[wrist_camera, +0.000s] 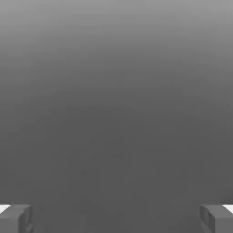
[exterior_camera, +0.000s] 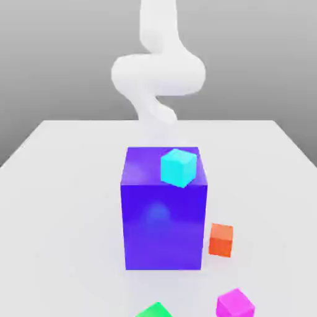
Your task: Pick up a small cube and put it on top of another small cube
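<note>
Gripper (wrist_camera: 116,218) fingers stand spread wide in the hand view, one grey fingertip (wrist_camera: 16,218) at each lower corner of that picture, with nothing between them and plain grey background ahead, so the hand looks out into open space rather than down at the table. Seen from the exterior view, the white arm (exterior_camera: 158,74) rises behind the far edge of the white table (exterior_camera: 62,186), its links curled in a bend above the scene; the hand itself cannot be made out there.

Well away from the gripper, a large blue block (exterior_camera: 164,217) stands upright in the middle of the table. A small cyan cube (exterior_camera: 178,167) sits on its top face, toward the exterior view's right and slightly turned. Just beside the block, on the exterior view's right, a small orange cube (exterior_camera: 221,239) rests on the table. Nearer the camera lie a small magenta cube (exterior_camera: 235,304) and a small green cube (exterior_camera: 155,311), the green one cut off by the picture's edge. The tall block stands between the arm and these three low cubes.

No writing or label shows on any of them
</note>
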`<control>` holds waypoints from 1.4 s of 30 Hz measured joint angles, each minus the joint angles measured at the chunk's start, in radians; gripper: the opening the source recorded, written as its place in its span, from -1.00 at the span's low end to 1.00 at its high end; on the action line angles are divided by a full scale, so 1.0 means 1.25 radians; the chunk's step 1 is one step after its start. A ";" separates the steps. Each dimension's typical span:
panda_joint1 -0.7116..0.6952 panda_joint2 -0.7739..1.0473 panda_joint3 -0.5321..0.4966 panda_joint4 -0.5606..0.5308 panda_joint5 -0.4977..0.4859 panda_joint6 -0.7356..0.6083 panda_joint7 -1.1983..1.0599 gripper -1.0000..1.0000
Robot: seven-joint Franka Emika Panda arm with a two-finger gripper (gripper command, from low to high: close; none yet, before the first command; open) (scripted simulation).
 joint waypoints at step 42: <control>0.336 0.826 -0.127 -0.028 0.131 0.265 -1.381 0.00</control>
